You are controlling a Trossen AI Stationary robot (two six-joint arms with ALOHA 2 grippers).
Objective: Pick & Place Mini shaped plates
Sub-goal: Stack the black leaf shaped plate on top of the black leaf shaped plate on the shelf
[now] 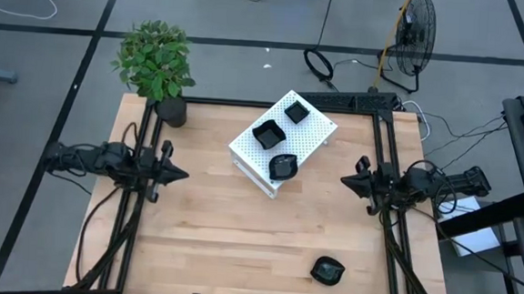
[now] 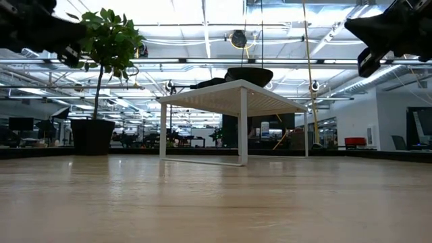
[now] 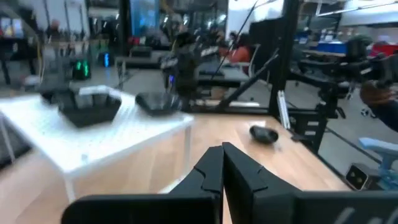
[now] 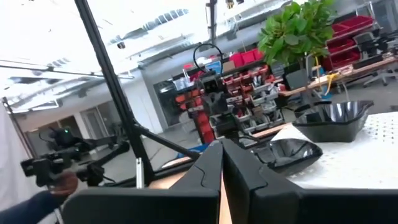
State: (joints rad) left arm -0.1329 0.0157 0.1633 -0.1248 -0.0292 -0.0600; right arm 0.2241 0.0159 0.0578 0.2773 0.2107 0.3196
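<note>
Three plates (image 1: 280,134) on white box (image 1: 315,132) | one, seemingly, on table (image 1: 219,245) | both claws pressed together

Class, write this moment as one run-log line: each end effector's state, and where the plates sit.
left end effector: shut, empty | right end effector: shut, empty | white box: three plates | table: one plate

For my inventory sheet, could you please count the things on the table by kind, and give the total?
Black mini plates on the white box: 3
Black mini plate lying on the bare table: 1
White perforated box: 1
Potted plant: 1
Total: 6
</note>
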